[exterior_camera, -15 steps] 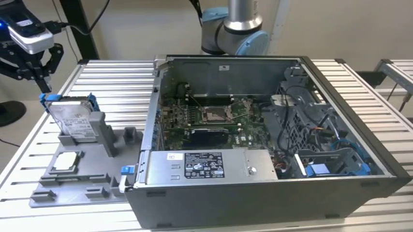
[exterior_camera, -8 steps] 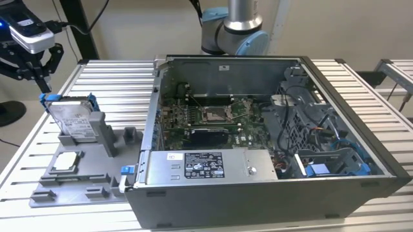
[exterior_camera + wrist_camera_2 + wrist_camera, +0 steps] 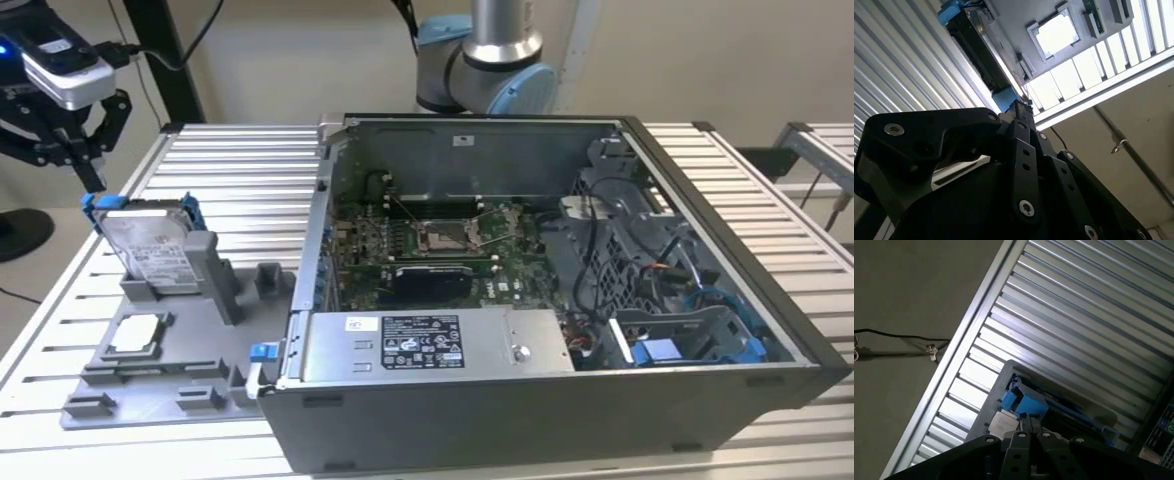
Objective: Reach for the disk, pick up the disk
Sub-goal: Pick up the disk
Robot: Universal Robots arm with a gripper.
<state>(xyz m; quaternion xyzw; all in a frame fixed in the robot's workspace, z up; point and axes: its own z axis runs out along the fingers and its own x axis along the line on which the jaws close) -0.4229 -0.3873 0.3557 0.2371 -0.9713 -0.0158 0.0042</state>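
Gripper fingers sit together, tips at the blue upper corner of the disk, as both wrist views show. On the slatted table, an open computer case lies at the exterior view's right. Beside it, a grey holder keeps the disk upright in a slot, with a small chip lying flat nearby.

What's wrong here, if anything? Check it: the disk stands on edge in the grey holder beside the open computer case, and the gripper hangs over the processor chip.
One thing is wrong: the gripper hangs at the top corner of the disk, by its blue frame, not over the processor chip. The exterior view shows it. The rest stands.
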